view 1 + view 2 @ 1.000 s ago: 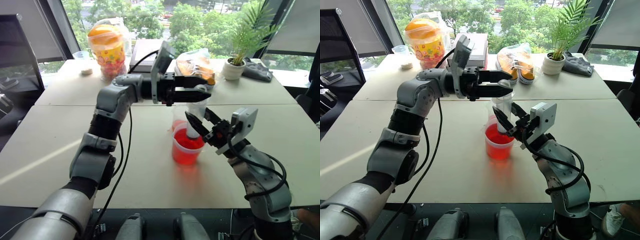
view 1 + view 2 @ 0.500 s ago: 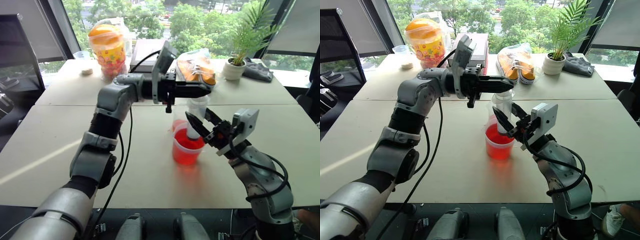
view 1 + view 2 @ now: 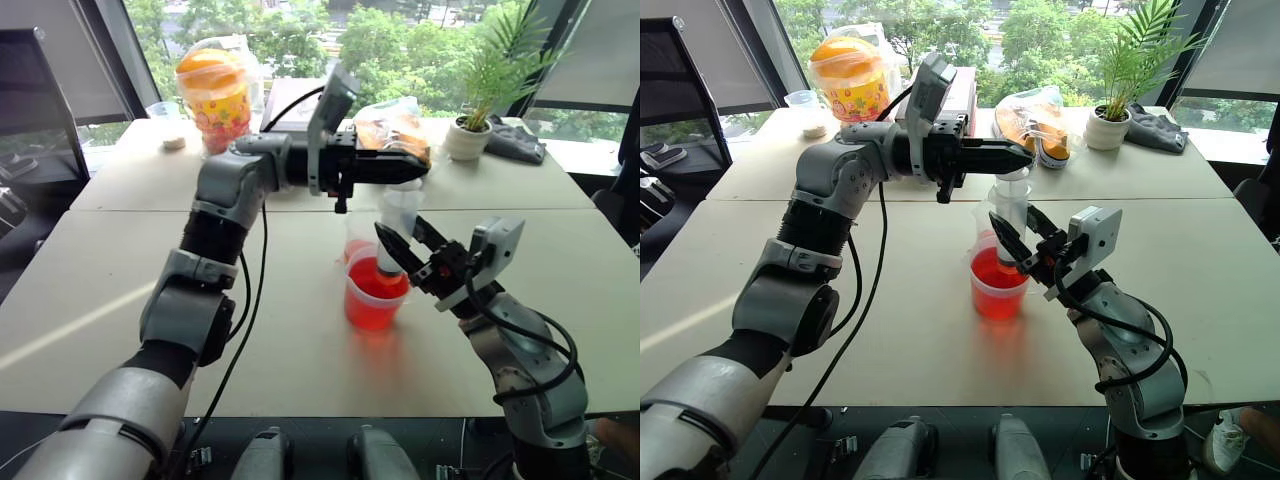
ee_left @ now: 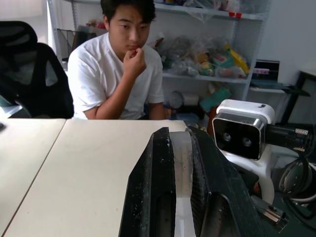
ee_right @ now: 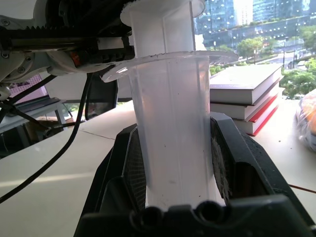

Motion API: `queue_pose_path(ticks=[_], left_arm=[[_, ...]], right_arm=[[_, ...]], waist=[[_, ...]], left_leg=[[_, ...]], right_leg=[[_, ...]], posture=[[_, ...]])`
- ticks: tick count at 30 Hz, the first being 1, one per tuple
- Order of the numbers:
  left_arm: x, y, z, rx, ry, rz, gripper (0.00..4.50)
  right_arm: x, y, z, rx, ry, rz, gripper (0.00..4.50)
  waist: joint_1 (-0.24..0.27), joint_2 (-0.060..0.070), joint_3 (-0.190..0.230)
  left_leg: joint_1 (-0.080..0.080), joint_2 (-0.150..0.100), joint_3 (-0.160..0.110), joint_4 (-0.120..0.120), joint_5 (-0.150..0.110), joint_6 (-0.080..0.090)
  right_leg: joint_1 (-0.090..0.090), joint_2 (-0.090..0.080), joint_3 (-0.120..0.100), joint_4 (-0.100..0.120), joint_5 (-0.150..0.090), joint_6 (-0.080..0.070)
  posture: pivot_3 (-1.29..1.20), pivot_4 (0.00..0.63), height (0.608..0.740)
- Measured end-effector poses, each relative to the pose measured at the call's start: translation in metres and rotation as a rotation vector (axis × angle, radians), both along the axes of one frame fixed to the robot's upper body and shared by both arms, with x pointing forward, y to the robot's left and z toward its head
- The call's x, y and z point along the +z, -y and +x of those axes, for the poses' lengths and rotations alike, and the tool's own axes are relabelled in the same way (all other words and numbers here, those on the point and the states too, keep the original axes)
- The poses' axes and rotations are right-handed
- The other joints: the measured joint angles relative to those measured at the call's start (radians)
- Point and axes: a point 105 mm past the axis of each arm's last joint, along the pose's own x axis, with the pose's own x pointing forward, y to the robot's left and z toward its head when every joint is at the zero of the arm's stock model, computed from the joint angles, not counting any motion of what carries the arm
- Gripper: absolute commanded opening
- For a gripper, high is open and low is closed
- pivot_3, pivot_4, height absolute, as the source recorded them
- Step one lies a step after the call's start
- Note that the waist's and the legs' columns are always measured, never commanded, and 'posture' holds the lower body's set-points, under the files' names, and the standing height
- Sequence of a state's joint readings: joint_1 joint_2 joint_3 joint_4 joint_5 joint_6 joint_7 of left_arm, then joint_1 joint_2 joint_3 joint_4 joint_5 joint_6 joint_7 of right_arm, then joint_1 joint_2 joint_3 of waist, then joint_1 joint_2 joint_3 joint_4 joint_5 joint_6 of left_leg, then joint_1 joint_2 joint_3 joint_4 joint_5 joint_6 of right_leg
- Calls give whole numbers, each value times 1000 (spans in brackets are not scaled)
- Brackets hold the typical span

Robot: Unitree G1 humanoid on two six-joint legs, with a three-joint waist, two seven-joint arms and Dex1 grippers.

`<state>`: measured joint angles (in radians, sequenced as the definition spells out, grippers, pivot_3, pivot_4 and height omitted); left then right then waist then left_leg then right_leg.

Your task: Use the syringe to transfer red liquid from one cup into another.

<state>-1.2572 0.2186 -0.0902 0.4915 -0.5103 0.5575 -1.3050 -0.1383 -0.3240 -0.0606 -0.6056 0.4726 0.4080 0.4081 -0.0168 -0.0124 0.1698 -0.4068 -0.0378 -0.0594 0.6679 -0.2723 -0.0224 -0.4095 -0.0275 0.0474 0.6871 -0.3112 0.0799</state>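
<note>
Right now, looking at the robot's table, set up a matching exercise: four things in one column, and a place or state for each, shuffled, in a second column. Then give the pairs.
Column 1
1. syringe
2. larger cup
3. left gripper
4. potted plant

Column 2
A. holds red liquid
B. at the table's far edge by the window
C. upright, barrel clamped in the right gripper
D. shut on the plunger handle at the top

Pairs: 1-C, 2-A, 3-D, 4-B
</note>
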Motion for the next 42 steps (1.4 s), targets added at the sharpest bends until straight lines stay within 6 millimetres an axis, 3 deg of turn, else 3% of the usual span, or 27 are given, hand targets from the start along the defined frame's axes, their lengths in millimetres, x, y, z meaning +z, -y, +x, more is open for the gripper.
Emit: queue_pose_path(ticks=[14,17,22,30,34,38,42], left_arm=[[5,-4,2,18,50,-15,13],[7,-8,3,39,84,-34,1161],[-3,-20,9,89,77,-27,3626],[-5,-53,20,171,60,17,3626],[-9,-72,28,243,56,37,3626],[-19,-84,34,309,26,33,3626],[-18,-89,37,355,30,23,3626]], right_arm=[[9,0,5,9,3,-45,1431],[16,0,8,16,0,-57,1431],[31,1,6,22,19,-53,1431],[44,-1,1,41,42,-27,1431],[65,-2,2,59,91,14,1431],[103,5,21,55,152,71,1431],[111,11,49,57,151,91,1431]], waist=[[0,0,0],[1,0,0],[1,0,0],[-1,-1,0],[-1,-1,0],[-1,-1,0],[0,-1,0]], left_leg=[[0,0,0,0,0,0],[0,0,0,0,0,0],[0,0,0,0,0,0],[0,0,0,0,0,0],[0,0,0,0,0,0],[0,0,0,0,0,0],[0,0,0,0,0,0]], right_leg=[[0,0,0,0,0,0],[0,0,0,0,0,0],[0,0,0,0,0,0],[0,0,0,0,0,0],[0,0,0,0,0,0],[0,-1,0,0,0,0],[0,-1,-1,0,0,0]], posture=[[0,150,740],[0,150,740],[0,150,740],[0,150,740],[0,150,740],[0,150,740],[0,150,740]])
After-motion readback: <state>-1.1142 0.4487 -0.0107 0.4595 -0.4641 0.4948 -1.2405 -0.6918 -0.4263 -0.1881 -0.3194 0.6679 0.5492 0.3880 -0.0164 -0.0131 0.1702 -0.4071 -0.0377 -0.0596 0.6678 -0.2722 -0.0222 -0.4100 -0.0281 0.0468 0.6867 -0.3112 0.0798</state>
